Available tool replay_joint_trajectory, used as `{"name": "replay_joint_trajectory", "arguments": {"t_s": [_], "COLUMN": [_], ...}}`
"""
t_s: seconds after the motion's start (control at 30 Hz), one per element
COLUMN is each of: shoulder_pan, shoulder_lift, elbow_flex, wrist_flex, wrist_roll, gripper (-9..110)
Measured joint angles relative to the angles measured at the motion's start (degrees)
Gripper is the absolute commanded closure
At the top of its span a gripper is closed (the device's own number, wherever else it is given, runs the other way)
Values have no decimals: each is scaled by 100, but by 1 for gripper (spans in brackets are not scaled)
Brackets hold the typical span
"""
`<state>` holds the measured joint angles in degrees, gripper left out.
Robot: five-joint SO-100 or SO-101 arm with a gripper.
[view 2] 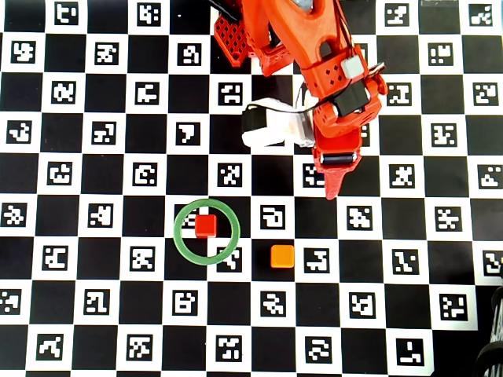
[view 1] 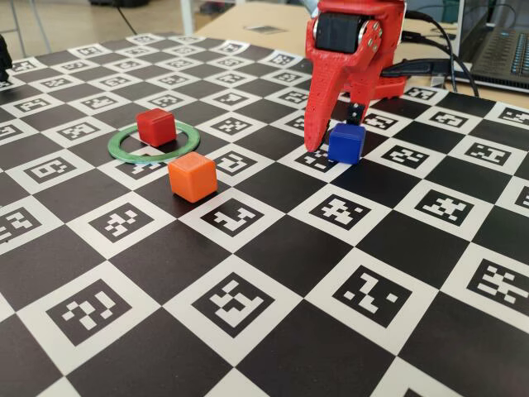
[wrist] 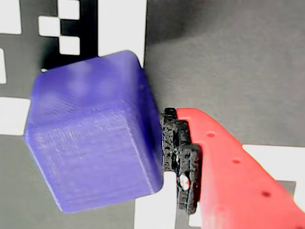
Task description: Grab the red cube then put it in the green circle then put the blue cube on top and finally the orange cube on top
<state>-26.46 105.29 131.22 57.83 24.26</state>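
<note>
A checkerboard marker mat carries everything. The red gripper stands tip-down near the mat's far edge, jaws apart, straddling the blue cube; one padded finger touches its side. The green circle surrounds the red cube. The orange cube sits just outside the ring.

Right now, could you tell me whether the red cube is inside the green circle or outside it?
Inside. The overhead view shows the red cube within the green circle, toward its upper edge; the fixed view agrees.
</note>
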Motion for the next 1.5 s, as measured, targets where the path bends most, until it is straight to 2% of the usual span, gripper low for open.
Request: {"name": "replay_joint_trajectory", "arguments": {"t_s": [0.7, 1.27, 1.5], "shoulder_pan": [-123, -123, -123], "shoulder_lift": [0, -299, -316], "elbow_flex": [229, 264, 264], "wrist_flex": [-290, -448, -448], "wrist_roll": [-44, -1011, -1046], "gripper": [59, 60, 66]}}
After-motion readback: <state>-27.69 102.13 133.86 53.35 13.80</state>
